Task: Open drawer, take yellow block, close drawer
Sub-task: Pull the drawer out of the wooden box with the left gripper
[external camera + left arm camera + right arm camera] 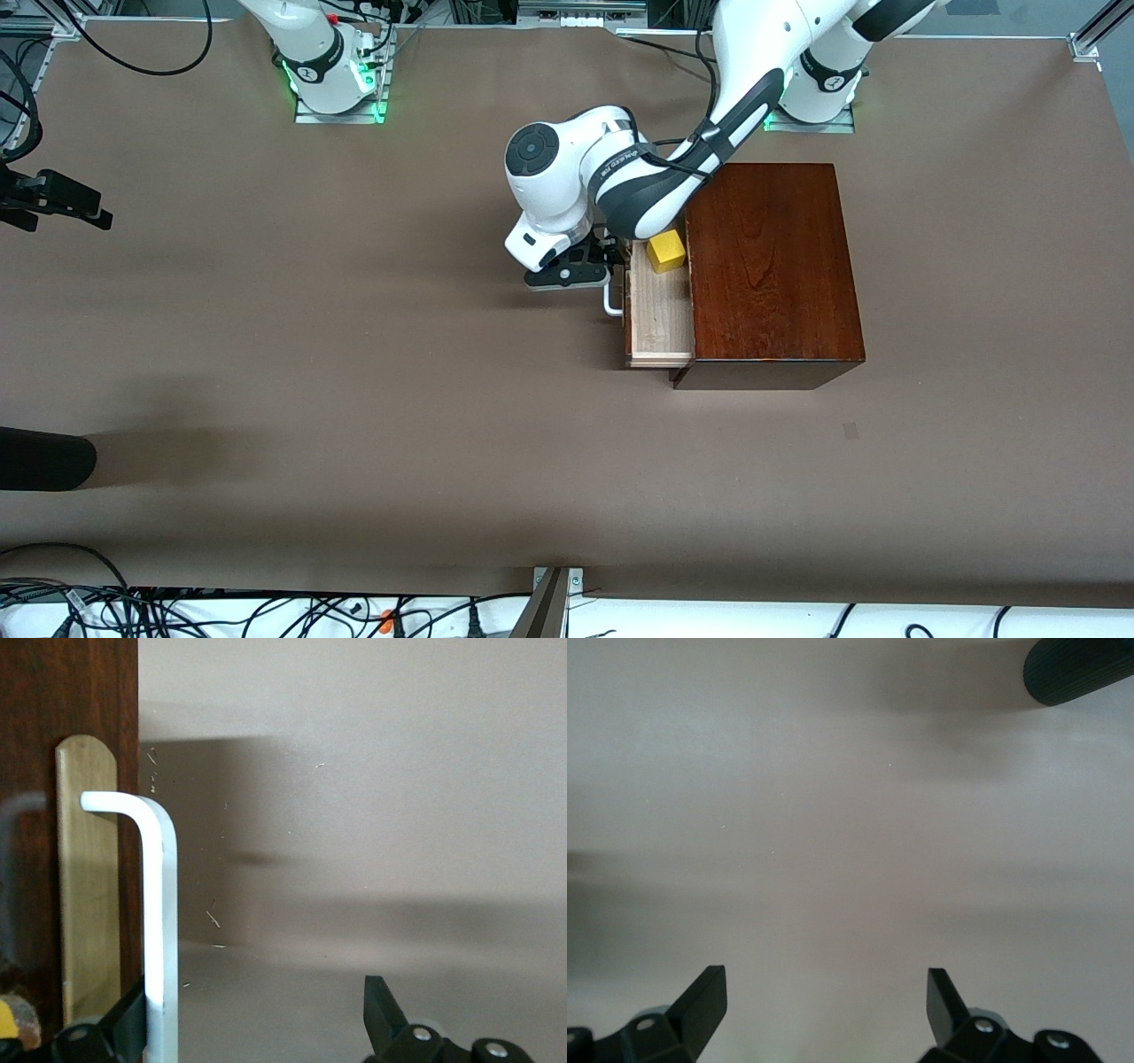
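Yellow block (pixel 665 251): light, rigid, flat-sided; grip across two faces. Drawer (pixel 659 319) part-open. Left gripper (pixel 257 1019) spread beside handle (pixel 158 904); right gripper (pixel 826 1005) spread, waiting over table (pixel 850 815).

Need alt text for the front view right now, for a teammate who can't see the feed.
The drawer stands partly pulled out of the dark wooden box, with the yellow block lying inside it. The left tool, open, is at the drawer's white handle. The right arm waits at its end of the table.
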### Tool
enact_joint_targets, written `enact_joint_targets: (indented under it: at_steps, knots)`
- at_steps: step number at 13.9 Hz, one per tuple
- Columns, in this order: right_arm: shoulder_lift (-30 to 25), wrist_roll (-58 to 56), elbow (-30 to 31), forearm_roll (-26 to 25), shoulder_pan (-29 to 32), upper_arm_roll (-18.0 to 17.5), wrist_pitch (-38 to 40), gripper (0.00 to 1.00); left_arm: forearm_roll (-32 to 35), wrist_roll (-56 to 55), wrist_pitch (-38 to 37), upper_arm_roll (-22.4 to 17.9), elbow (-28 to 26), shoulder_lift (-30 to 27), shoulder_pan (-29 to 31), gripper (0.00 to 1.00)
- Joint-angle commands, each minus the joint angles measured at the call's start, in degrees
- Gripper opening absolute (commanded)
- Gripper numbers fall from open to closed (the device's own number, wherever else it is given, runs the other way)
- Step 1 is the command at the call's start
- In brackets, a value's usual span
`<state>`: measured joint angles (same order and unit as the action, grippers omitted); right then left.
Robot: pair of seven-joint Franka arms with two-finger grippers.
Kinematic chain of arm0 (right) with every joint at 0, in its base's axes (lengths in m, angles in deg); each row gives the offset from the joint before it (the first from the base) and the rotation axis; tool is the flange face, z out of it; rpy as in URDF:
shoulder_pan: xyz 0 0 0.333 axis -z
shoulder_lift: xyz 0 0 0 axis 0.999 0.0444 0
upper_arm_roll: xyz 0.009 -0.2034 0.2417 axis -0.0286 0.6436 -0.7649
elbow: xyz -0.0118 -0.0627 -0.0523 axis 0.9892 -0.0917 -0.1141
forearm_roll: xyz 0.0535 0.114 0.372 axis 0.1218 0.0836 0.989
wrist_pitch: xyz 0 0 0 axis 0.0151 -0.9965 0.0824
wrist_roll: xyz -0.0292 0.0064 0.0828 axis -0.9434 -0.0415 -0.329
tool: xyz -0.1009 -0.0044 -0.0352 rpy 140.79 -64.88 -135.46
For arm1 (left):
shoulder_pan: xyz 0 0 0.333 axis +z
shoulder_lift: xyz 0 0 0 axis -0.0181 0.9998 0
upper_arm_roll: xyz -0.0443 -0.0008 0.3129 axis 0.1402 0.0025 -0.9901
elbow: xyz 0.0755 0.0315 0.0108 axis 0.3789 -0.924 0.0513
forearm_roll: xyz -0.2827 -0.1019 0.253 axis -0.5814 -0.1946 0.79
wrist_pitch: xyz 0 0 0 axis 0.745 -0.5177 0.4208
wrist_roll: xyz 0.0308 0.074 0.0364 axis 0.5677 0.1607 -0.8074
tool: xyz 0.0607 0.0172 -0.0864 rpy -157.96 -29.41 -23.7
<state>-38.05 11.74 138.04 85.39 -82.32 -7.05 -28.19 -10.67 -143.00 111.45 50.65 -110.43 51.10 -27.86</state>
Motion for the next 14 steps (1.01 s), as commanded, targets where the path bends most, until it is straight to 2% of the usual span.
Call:
enact_joint_targets:
  at_steps: [1,9,14]
  knots:
    - [0.05,0.11,-0.59,0.98,0.41,-0.08,0.79,1.00,-1.77,-1.71,1.35,0.25,4.02,2.05,-2.27,1.00]
    - [0.14,0.11,-0.59,0.98,0.41,-0.08,0.79,1.00,-2.82,-2.94,5.74,0.16,4.55,2.57,-3.41,1.00]
    - [0.05,0.02,-0.68,0.98,0.32,-0.17,1.49,1.00,-2.82,-3.82,5.83,0.16,7.71,4.07,-4.38,1.00]
